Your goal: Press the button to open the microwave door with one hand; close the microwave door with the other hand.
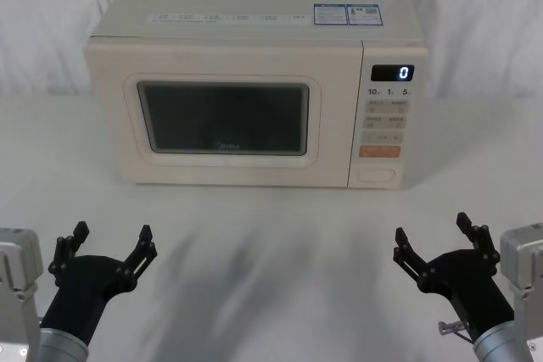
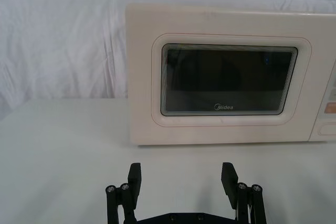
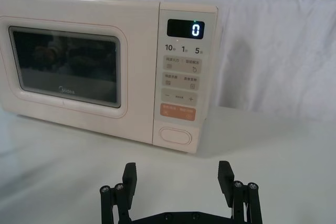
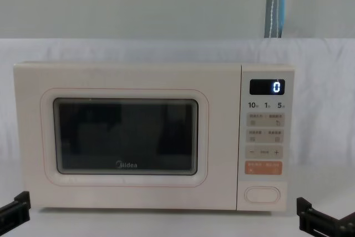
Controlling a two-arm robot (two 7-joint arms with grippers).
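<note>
1. The microwave (image 1: 254, 74) stands toward the far edge of the desk (image 1: 271, 235), square to the robot. Its door is shut flush and the display (image 1: 392, 73) reads 0.

2. The microwave door (image 1: 225, 116) takes up the left and middle of the front, with the dark window and a small logo beneath the glass. It looks like a stiff, smooth panel with no handle to hook. Closing it is best done with a flat push on the cream frame near its free right edge, not on the glass.

3. The button (image 1: 377, 175) sits at the bottom of the narrow control panel (image 1: 387, 116), at the front's lower right corner, just under the orange key (image 1: 379, 151). It is probably a firm spring latch. A single fingertip, driven straight in at its centre, should trip it. A glancing touch would likely slip off the glossy plastic or stray onto the orange key.

4. The oven looks heavy enough to stay put under a press, though its feet are hard to make out in these views.

5. The right gripper (image 1: 439, 243) hovers near the desk's near right corner, fingers spread and empty, roughly in line with the button.

6. The left gripper (image 1: 106, 247) hovers near the near left corner, likewise spread and empty, well short of the door.
</note>
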